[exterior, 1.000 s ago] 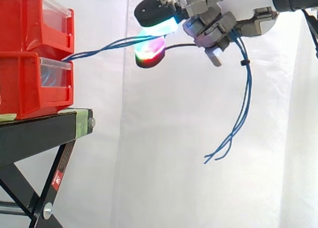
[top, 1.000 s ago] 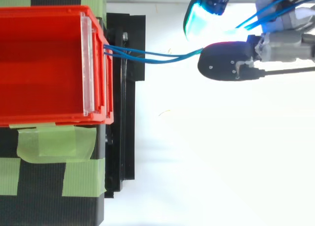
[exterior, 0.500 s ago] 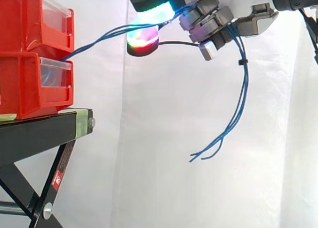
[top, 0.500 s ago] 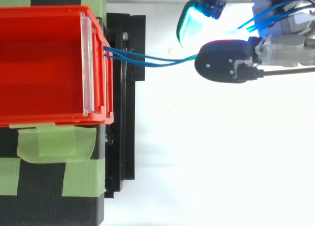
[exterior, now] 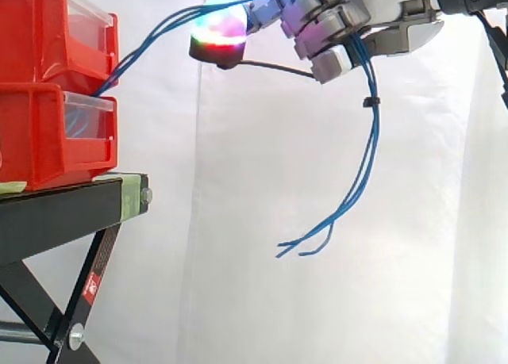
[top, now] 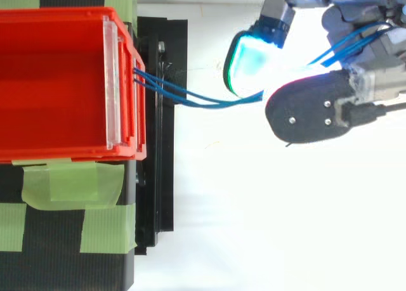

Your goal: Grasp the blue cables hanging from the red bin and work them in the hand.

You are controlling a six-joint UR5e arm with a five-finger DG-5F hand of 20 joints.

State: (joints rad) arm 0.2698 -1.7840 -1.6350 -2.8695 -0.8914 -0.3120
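hand (exterior: pixel 329 27) curled round blue cables (exterior: pixel 371 122), running up fr red bin (exterior: pixel 40 142), ends hang down

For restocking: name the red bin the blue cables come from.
The lower red bin: the blue cables emerge over its clear front panel, beneath the upper bin.

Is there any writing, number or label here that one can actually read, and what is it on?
No text here is legible.
On the red sticker on a leg of the black stand: pale print, too small to read.
On the red bins and the green tape: no writing shows.
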